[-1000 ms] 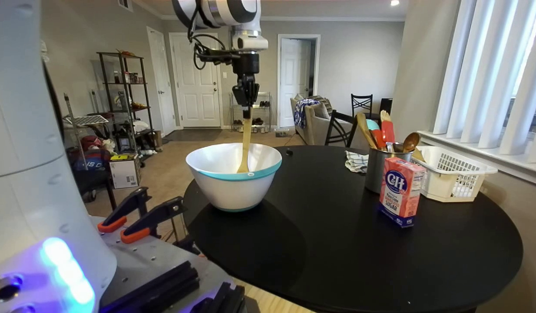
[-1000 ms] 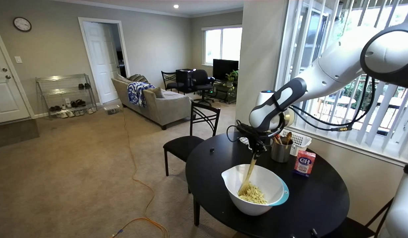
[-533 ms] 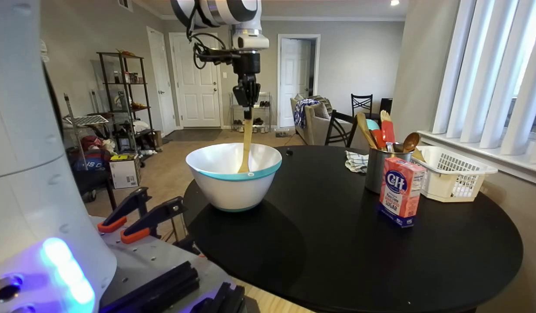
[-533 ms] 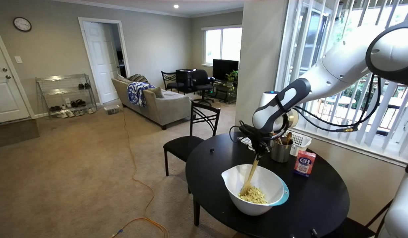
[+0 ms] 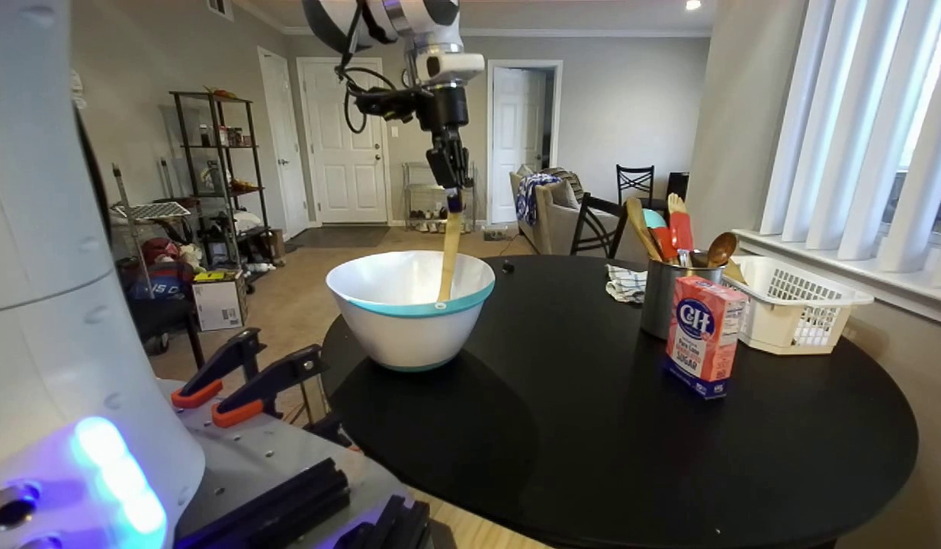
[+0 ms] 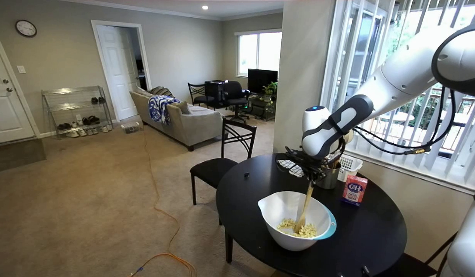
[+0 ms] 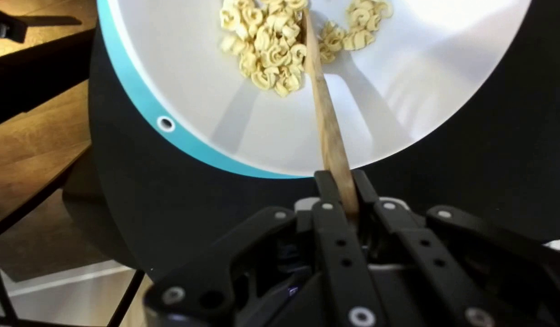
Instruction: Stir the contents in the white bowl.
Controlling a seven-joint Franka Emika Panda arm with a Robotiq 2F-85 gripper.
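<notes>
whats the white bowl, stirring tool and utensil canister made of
The white bowl: probably smooth, lightly glossy plastic, judging by its soft highlights and moulded-looking teal rim. The stirring tool: very likely wood with a matte finish, since tan grain streaks show in the wrist view. The utensil canister: apparently satin-finished metal, from its grey sheen.

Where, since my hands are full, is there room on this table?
In an exterior view, bare tabletop lies between the white bowl and red sugar carton and in front of both. Crowded: by the utensil can, carton and white basket; and at the bowl, where the gripper holds a wooden utensil.
</notes>
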